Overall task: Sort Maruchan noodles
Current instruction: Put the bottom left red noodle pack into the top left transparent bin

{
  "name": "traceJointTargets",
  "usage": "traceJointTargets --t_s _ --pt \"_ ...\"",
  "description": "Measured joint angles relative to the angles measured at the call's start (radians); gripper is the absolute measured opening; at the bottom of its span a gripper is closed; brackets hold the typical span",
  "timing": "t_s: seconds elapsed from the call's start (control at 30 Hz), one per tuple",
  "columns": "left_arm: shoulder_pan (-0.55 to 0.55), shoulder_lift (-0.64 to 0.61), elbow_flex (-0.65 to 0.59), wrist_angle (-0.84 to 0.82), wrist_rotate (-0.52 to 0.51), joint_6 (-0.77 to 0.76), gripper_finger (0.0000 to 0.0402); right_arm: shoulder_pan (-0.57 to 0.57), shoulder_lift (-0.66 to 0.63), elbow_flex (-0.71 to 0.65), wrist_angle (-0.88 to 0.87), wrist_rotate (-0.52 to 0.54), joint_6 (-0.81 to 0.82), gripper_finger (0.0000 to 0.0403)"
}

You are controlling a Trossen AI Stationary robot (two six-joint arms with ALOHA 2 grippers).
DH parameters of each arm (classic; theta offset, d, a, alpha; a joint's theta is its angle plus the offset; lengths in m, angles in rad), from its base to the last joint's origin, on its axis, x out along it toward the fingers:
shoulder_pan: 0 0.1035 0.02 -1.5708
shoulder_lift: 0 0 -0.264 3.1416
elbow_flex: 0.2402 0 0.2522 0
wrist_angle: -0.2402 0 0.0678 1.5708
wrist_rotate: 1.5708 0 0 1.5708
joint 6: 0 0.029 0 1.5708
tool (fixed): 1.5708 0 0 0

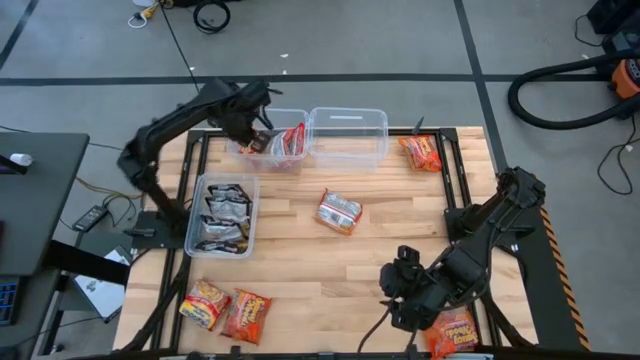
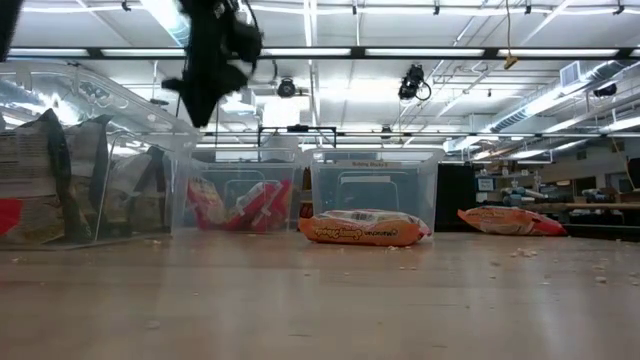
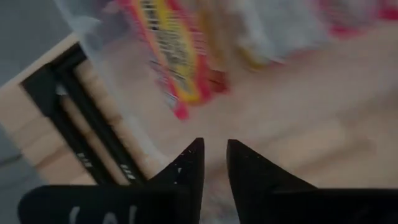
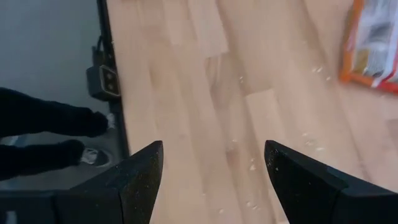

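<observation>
At the frame's upper left, the left end effector (image 1: 262, 133) hovers slightly parted and empty over a bin (image 1: 262, 152) of red noodle packets (image 1: 292, 143); the right end effector (image 4: 214, 180), lower right, gapes wide, empty.

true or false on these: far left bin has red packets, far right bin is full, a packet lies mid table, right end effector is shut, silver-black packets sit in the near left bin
1. The far left bin holds red packets. True.
2. The far right bin is full. False: no packet shows in it.
3. A packet lies loose mid table. True.
4. The right end effector is shut. False: its fingers stand wide apart over bare wood.
5. Silver-black packets sit in the near left bin. True.
6. The left end effector hovers at the table's near edge. False: it is over the far left bin.
</observation>
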Motion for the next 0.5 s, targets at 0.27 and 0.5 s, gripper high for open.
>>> traceJointTargets --t_s 0.27,0.5 --pt "-0.392 -0.278 0.001 -0.01 0.206 -0.175 0.0089 -0.032 0.0 0.0 -0.003 0.056 -0.088 0.0284" --pt "-0.915 -0.35 0.001 -0.038 0.148 -0.584 0.009 -0.044 0.0 0.0 -0.002 0.056 -0.149 0.0284"
